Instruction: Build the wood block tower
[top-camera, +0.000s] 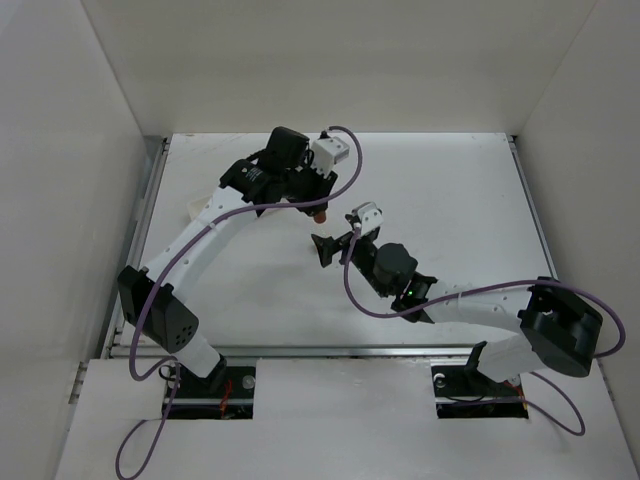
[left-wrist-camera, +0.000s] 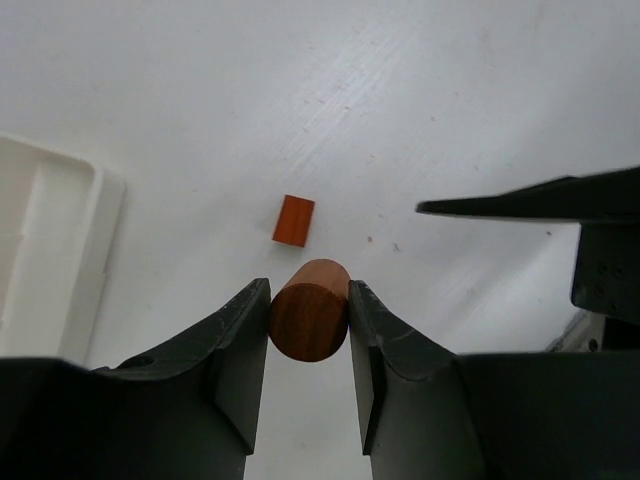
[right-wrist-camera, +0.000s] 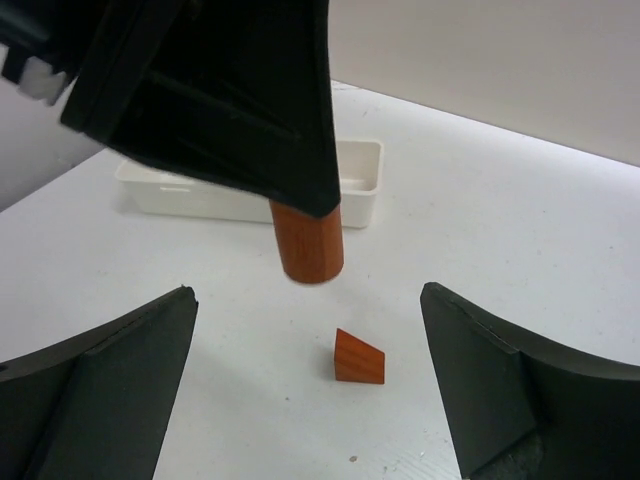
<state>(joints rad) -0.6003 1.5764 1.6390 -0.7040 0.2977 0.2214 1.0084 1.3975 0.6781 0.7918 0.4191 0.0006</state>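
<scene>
The right gripper is nearest, its fingers spread wide and holding nothing, high above the wedge block, which lies alone on the white table. Just beyond and above the wedge block hangs the cylinder block, upright and not touching it, pinched across its round side by the closed fingers of the left gripper. Well beyond the wedge block sits the long white tray. No tower stands yet. Both pieces look light, hard and smooth. The cylinder could probably twist or slide in a loose pinch, so a firm hold mid-height suits it. The wedge block is best taken by its two flat parallel sides, since its sloping face would likely shed fingers or a stacked piece.
</scene>
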